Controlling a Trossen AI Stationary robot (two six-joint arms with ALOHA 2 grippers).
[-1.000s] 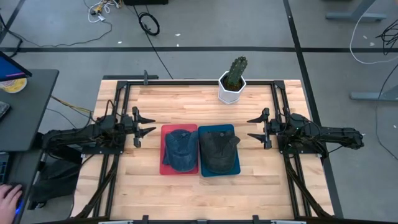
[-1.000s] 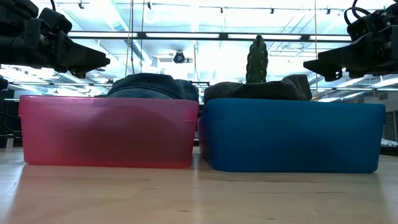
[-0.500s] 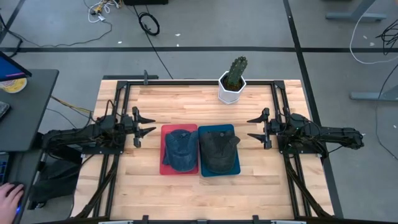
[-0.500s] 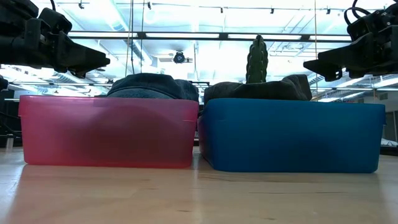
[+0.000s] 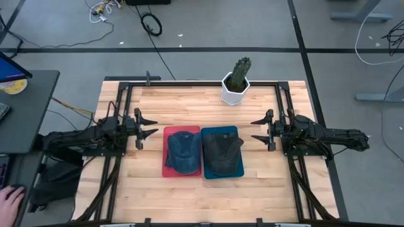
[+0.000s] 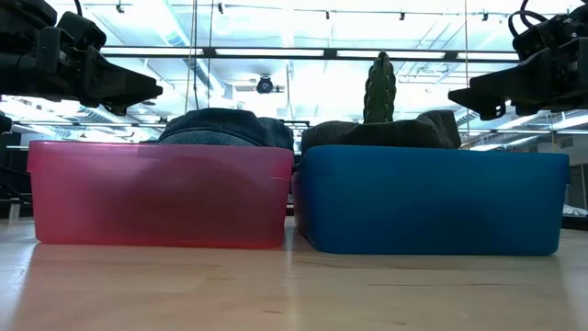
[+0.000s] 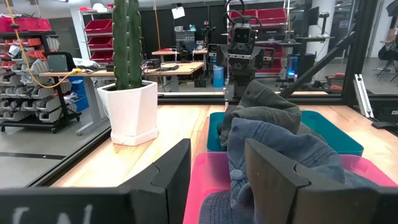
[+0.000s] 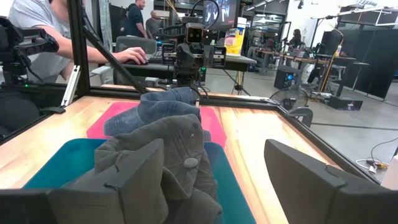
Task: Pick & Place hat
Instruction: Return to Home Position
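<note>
The red bin (image 6: pixel 156 198) and the blue bin (image 6: pixel 432 202) sit nearest me on the bench (image 6: pixel 294 285), side by side, touching or nearly so. The blue cap lies in the red bin and the black cap (image 6: pixel 381 133) lies in the blue one. Both caps rise above the rims. I judge the sorting done, with only parking the arms left.

The left hand (image 5: pixel 150 126) hangs just outside the red bin, fingers spread and empty. The right hand (image 5: pixel 255 129) hangs off the blue bin's outer side, wide and empty. In the low view both ride higher than the rims.

The caps are my worry. The black cap stands tallest on the right hand's side, so a low or inward swing could snag cloth, drag a cap out or shove a bin. Farther back, the cactus (image 5: pixel 238 72) in its white pot (image 5: pixel 235 93) stands near the back edge, between the arms, where a wide elbow could tip it. A person's hand (image 5: pixel 9 200) rests on the desk beside the bench.

I can read no brand or label on bins, caps or pot. Pale marks on the left hand's body are cut off.
</note>
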